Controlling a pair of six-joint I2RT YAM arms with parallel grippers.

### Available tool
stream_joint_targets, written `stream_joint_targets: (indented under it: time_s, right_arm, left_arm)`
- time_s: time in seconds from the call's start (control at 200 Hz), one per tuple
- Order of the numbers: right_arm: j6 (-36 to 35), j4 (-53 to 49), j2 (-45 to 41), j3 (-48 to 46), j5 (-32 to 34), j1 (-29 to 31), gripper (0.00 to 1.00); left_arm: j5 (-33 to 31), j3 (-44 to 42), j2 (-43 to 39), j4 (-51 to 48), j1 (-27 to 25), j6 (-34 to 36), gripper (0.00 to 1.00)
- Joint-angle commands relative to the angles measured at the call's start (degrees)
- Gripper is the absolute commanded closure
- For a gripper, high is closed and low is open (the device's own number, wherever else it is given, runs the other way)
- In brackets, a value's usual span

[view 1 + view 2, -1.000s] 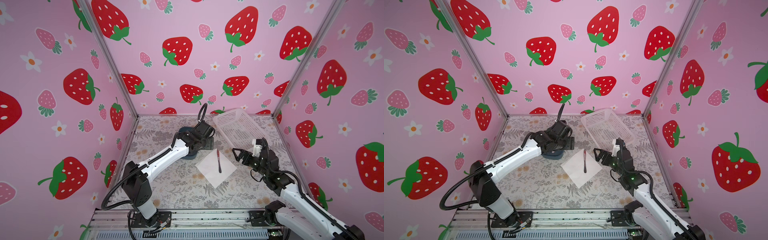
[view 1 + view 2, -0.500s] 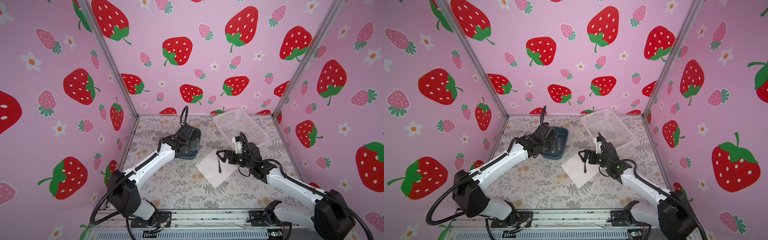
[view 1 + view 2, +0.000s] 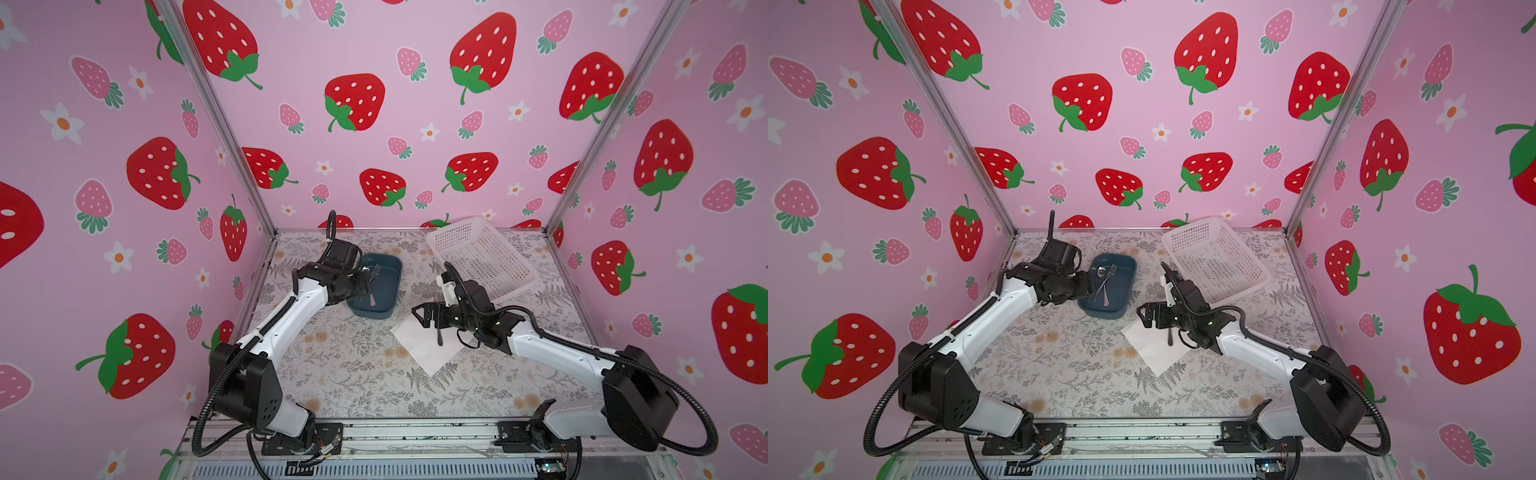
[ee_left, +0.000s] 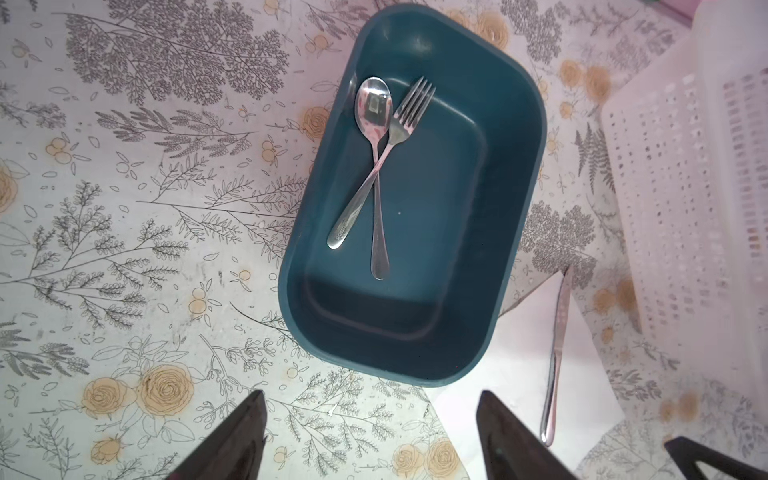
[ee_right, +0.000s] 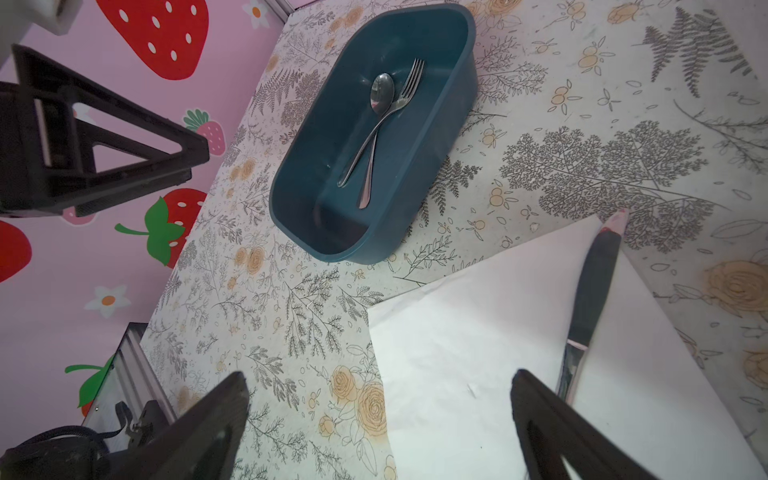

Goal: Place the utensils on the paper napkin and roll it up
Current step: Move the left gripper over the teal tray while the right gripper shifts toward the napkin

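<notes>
Now left hand (image 4: 370,415) backs off tub (image 4: 515,166), right hand (image 5: 378,374) advances over napkin (image 5: 478,353), both spread, empty; knife (image 5: 594,291) placed, spoon (image 4: 374,108) and fork (image 4: 409,104) next

No word, number or brand can be read for certain anywhere in these views. The fork (image 4: 358,200) carries a short stamped mark near the end of its handle, seen from the left wrist; its letters are too small and blurred to make out. In a top view, a white tag (image 3: 448,286) on the right arm (image 3: 552,353) shows faint dark marks, also unreadable.
</notes>
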Motion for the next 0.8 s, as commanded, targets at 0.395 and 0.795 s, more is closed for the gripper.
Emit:
stream_joint_targets:
  time_s: [0.395, 0.795]
  right_arm:
    - [-6.23, -4.39, 7.43, 7.68, 0.49, 0.31, 0.0]
    - [-6.67, -5.02, 10.65, 10.65, 0.7, 0.32, 0.0]
  left_arm:
    - [3.63, 18.11, 19.45, -13.33, 0.1, 8.29, 0.44]
    - [-0.04, 35.3, 34.41, -22.32, 0.3, 13.89, 0.48]
